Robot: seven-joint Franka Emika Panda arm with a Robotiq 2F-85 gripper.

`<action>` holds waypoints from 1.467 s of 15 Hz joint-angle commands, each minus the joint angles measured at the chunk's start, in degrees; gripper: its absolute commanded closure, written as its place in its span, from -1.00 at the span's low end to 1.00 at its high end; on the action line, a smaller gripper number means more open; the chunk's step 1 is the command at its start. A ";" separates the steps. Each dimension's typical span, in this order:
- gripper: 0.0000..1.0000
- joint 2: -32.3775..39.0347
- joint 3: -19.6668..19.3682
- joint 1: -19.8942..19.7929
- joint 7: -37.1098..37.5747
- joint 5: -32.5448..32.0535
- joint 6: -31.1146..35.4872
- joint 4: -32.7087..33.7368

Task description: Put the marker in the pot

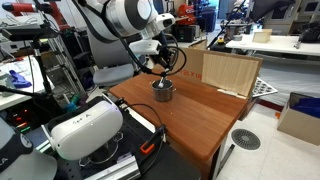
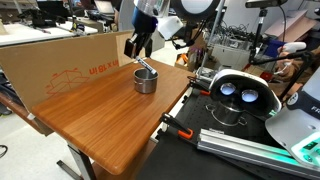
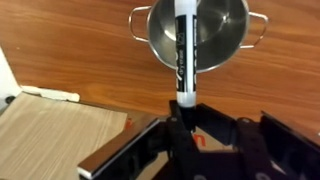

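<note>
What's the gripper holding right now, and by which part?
The gripper holds the marker by one end, pinched between its fingers. In the wrist view, the free end extends toward the pot.

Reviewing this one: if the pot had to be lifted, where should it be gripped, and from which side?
Likely the pot wall at the rim, from straight above, one finger inside and one outside: its sides are straight and the top is open. The gripper holds the marker over it, so that would have to go first.
</note>
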 commanded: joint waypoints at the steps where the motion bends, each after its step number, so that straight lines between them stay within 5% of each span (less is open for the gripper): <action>1: 0.88 1.48 -2.61 1.66 2.58 -1.95 0.80 1.24; 13: 0.88 9.20 -11.16 12.18 11.52 -6.50 0.06 7.16; 14: 0.02 9.68 -11.51 12.82 11.62 -6.22 -0.45 7.55; 15: 0.01 10.03 -11.78 13.31 11.67 -5.99 -0.60 7.77; 22: -0.97 10.41 -11.26 13.41 11.44 -4.85 -1.69 8.08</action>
